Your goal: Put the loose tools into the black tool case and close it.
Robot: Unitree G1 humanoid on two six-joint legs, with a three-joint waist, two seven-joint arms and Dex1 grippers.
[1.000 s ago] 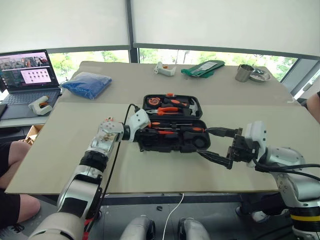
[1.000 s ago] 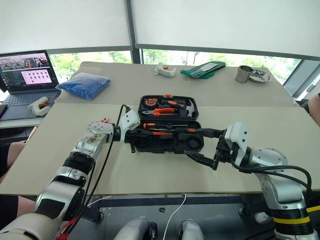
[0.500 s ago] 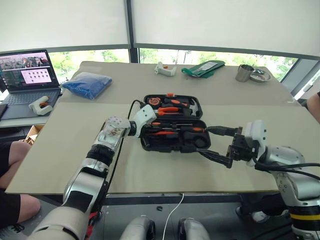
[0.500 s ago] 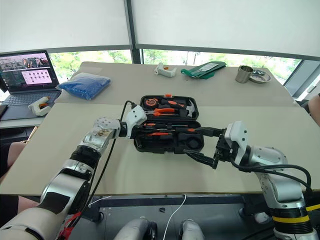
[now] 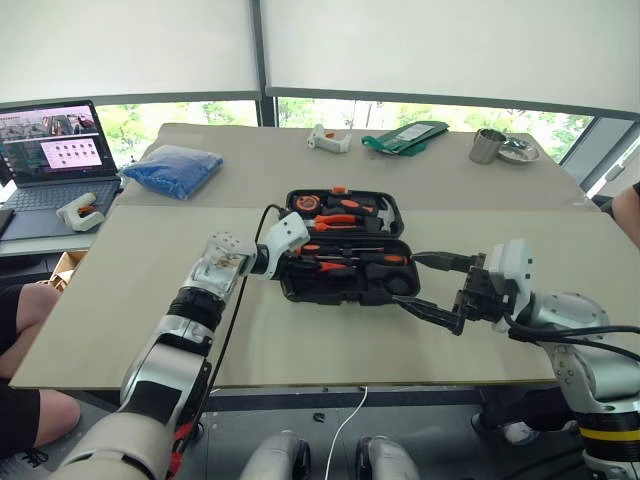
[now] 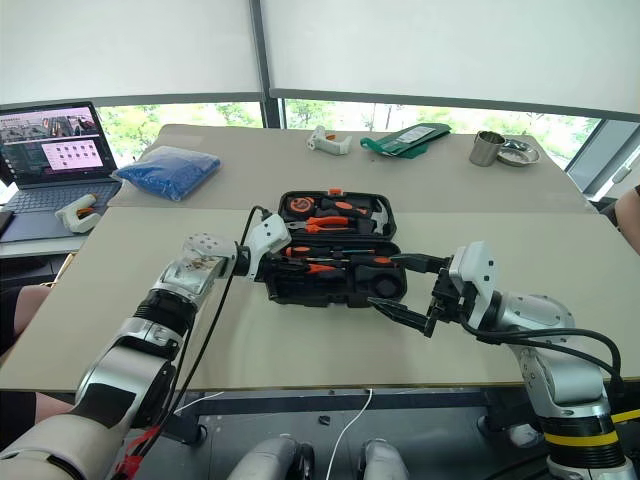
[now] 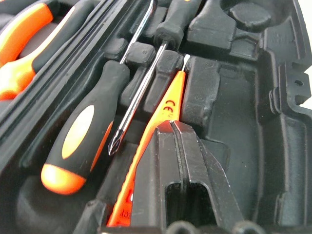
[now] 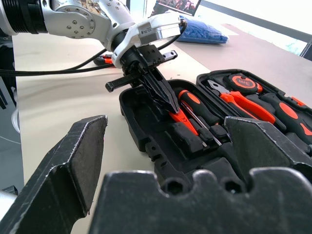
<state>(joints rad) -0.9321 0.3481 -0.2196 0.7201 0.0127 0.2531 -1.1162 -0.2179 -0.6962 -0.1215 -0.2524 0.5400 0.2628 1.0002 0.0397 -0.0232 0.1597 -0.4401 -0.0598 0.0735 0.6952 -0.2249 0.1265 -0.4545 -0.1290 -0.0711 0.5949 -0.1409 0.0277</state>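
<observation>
Black tool case (image 5: 345, 250) is seen lying open mid-tabletop (image 5: 120, 290), lid half on the far side with pliers (image 5: 340, 221) seated in it. Left claw (image 7: 171, 127) is pressed together, tips set down on the orange voltage tester (image 7: 163, 114) in the near half's left end; whether the tester is pinched cannot be told. Two screwdrivers are seated beside the tester: orange-black screwdriver (image 7: 85, 139) and a second one (image 7: 168, 29). Right claw (image 5: 428, 288) is held wide apart, nothing gripped, just beside the case's right end. Blue bag (image 5: 172, 168) and laptop (image 5: 55, 150) are left close together, far left.
</observation>
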